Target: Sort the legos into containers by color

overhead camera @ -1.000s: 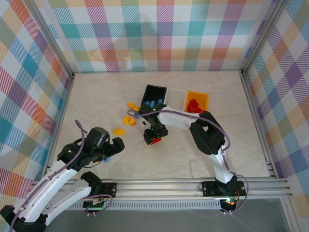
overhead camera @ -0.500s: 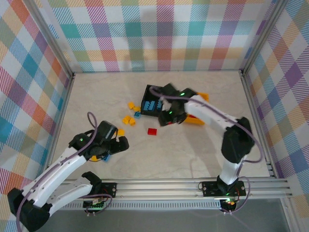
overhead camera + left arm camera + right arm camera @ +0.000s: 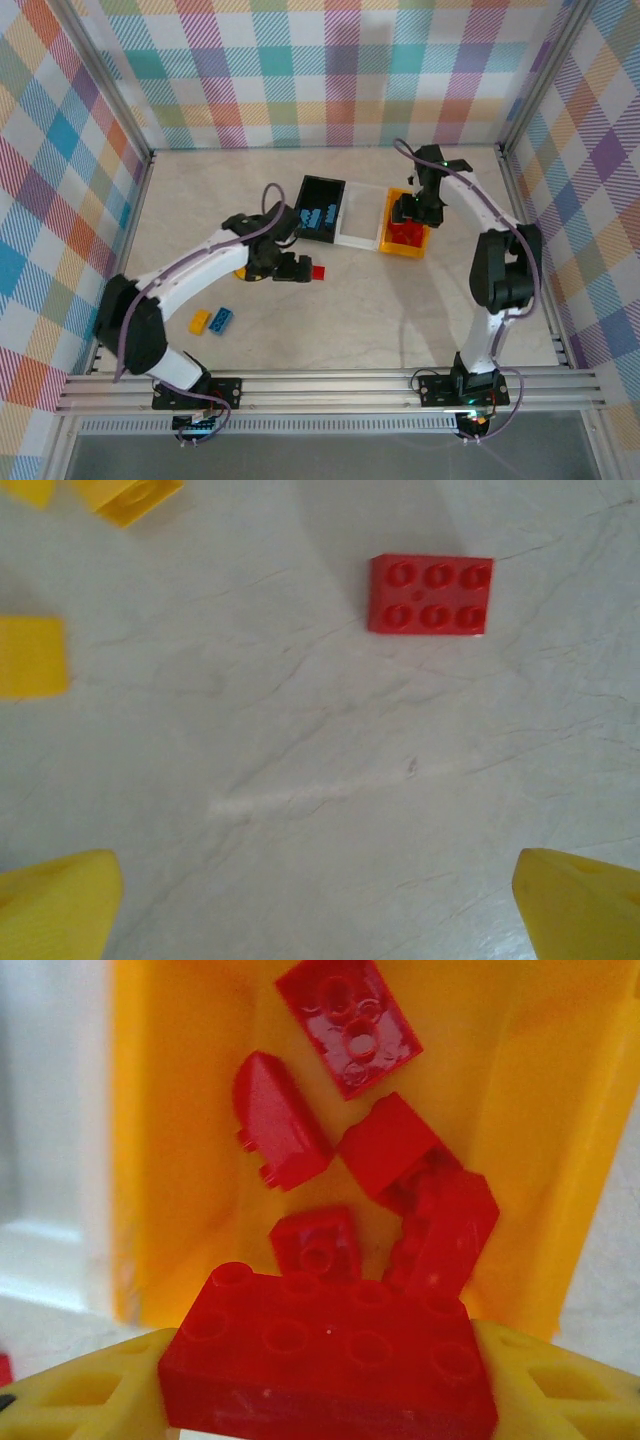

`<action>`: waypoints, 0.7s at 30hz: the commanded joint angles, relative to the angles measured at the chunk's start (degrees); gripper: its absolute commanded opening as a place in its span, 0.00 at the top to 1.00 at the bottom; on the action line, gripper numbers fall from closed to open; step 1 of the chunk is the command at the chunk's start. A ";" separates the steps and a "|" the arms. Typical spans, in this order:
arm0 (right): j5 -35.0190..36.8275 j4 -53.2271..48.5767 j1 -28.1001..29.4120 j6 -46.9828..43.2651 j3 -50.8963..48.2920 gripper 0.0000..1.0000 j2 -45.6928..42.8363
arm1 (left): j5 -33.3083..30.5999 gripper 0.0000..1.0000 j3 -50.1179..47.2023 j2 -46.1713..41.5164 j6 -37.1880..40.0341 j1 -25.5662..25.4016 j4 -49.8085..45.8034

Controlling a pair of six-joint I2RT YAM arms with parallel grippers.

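Right tool (image 3: pixel 325 1388) pinches red studded plastic brick (image 3: pixel 330 1360) over yellow-orange plastic bin (image 3: pixel 160 1110); left tool (image 3: pixel 320 900), spread, above second red brick (image 3: pixel 430 595); yellow brick (image 3: pixel 200 321), blue brick (image 3: pixel 222 320) unsorted

We take the yellow-orange bin (image 3: pixel 402 253) as ref. Top ext cam sits high on the near side of the bin, well back from it, tilted down & fwd: far view, whole table (image 3: pixel 400 310) plus plaid walls (image 3: pixel 320 70). Left wrist cam faces straight down at tabletop left of the bin, close in; loose red brick (image 3: pixel 430 594) upper right in frame, left gripper (image 3: pixel 320 905) tips wide apart at bottom corners. Right wrist cam hangs just over the bin, v. close, facing into it, right gripper (image 3: pixel 325 1390) clamping a held red brick (image 3: pixel 330 1345) across frame bottom. Top + left wrist share the loose red brick; top + right wrist share the bin's inside.
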 commanded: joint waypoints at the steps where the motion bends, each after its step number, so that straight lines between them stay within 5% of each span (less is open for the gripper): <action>1: -1.39 0.80 -0.30 -0.52 4.25 0.37 1.66 | 1.72 0.00 4.29 4.55 4.36 -1.26 -0.10; 9: -1.78 -0.65 -0.48 -0.76 5.70 0.19 2.46 | 2.69 0.00 10.34 14.69 6.62 -3.32 0.76; 16: -3.80 -2.61 -0.65 -0.39 4.70 0.17 -4.61 | 3.48 0.00 12.36 18.07 6.43 -3.52 1.51; 21: -8.55 8.92 4.38 8.24 -12.95 0.18 -21.90 | 3.03 0.02 10.98 18.02 5.13 -3.98 2.94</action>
